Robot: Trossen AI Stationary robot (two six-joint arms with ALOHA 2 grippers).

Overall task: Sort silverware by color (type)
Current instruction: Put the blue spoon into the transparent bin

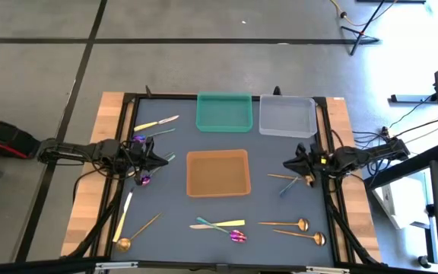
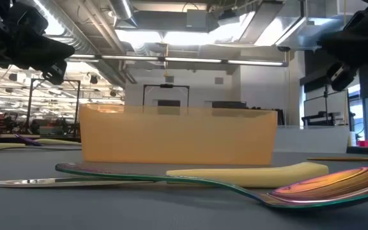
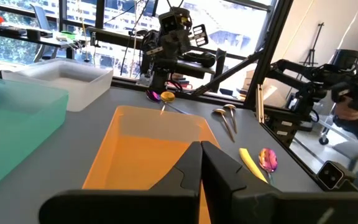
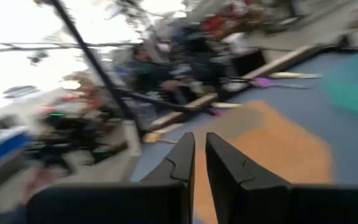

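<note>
The silverware lies loose on the grey table. A cream knife [image 1: 157, 122], a teal fork [image 1: 160, 133] and purple spoons [image 1: 144, 180] are at the left. A cream knife [image 1: 122, 217] and a gold spoon [image 1: 131, 237] are near the front left. A purple spoon [image 1: 238, 236] with a cream knife [image 2: 248, 174] is front centre. Two gold spoons [image 1: 284, 224] are front right, and a third gold spoon [image 1: 286, 178] is behind them. My left gripper [image 1: 162, 161] [image 3: 201, 146] hovers shut at the left edge. My right gripper [image 1: 286, 164] [image 4: 200, 138] hovers at the right edge, its fingers nearly together with nothing between them.
An orange tray [image 1: 217, 173] stands in the table's middle between the two grippers. A green tray [image 1: 223, 112] and a clear tray [image 1: 287, 116] stand side by side at the far edge. Wooden strips [image 1: 90, 190] and a black frame border the table.
</note>
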